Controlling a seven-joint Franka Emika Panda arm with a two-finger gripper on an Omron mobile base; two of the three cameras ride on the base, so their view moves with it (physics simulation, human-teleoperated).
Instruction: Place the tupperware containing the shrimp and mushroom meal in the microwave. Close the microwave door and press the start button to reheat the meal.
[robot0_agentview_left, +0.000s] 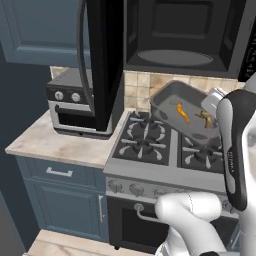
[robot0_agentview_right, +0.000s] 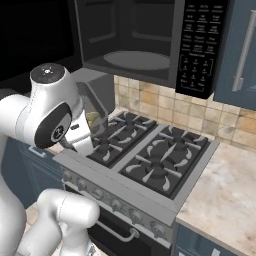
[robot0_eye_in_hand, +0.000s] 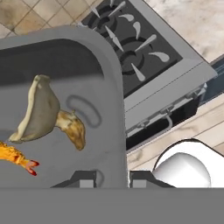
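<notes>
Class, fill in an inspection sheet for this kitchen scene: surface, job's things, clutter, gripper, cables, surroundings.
Surface: gas stove, burners bare; marble counter beside it.
Job's things: tupperware lifted and tilted above the stove, holding shrimp and mushroom; microwave cavity open, turntable bare; microwave door swung wide.
Clutter: toaster oven on the counter.
Gripper: gripper shut on the tupperware rim.
Cables: nothing seen.
Surroundings: tiled backsplash, blue cabinets.

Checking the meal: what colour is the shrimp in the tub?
Orange shrimp, clearest in the left base view.
</notes>
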